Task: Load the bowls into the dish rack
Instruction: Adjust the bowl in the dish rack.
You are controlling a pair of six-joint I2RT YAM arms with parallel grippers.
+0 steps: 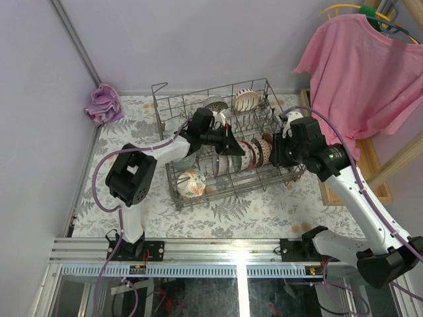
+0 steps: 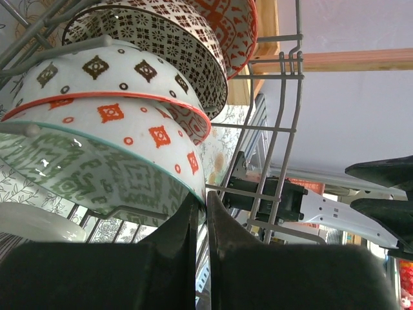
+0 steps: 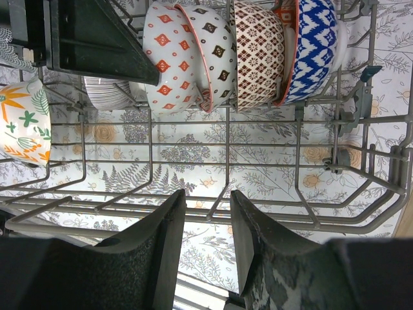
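Right now my left hand [image 2: 201, 236] has its fingers pressed together with the rim of a bowl between them. It is a green-patterned bowl [image 2: 97, 174], which leans against a brown-diamond bowl [image 2: 110, 113] and a brown lattice bowl [image 2: 161, 39]. My right hand [image 3: 208, 226] holds its fingers apart and empty, close by the wire wall at the right end of the dish rack [image 3: 227, 155]. Inside the rack the bowls stand on edge in a tight row, with a blue-and-white bowl [image 3: 316, 48] at the end nearest this hand. A floral bowl [image 1: 190, 183] lies by the rack's front left corner. The rack sits on the leaf-printed table [image 1: 264, 211].
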